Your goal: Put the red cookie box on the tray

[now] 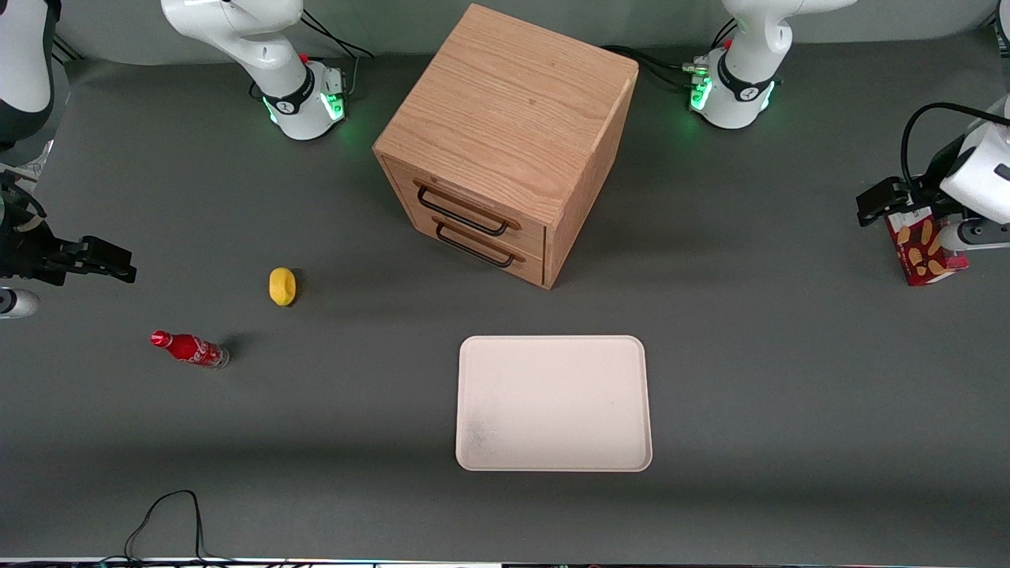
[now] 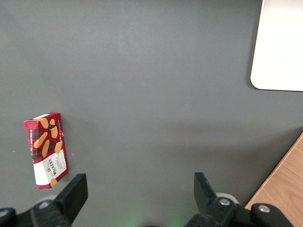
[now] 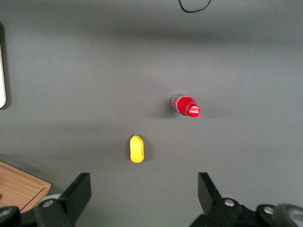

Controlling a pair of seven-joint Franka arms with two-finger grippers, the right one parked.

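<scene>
The red cookie box (image 1: pixel 922 251) lies flat on the grey table toward the working arm's end, partly covered by the arm in the front view. In the left wrist view the box (image 2: pixel 46 149) shows whole, with its white label end nearer the fingers. My left gripper (image 1: pixel 877 207) hovers above the table beside the box, apart from it. It is open and empty (image 2: pixel 139 194), with bare table between the fingers (image 2: pixel 72 193). The cream-white tray (image 1: pixel 552 402) sits near the table's middle, nearer the front camera than the cabinet; one corner shows in the wrist view (image 2: pixel 279 47).
A wooden two-drawer cabinet (image 1: pixel 505 142) stands mid-table, its edge showing in the wrist view (image 2: pixel 284 189). A yellow lemon-like object (image 1: pixel 282 285) and a small red cola bottle (image 1: pixel 189 348) lie toward the parked arm's end. A black cable (image 1: pixel 166 513) loops at the front edge.
</scene>
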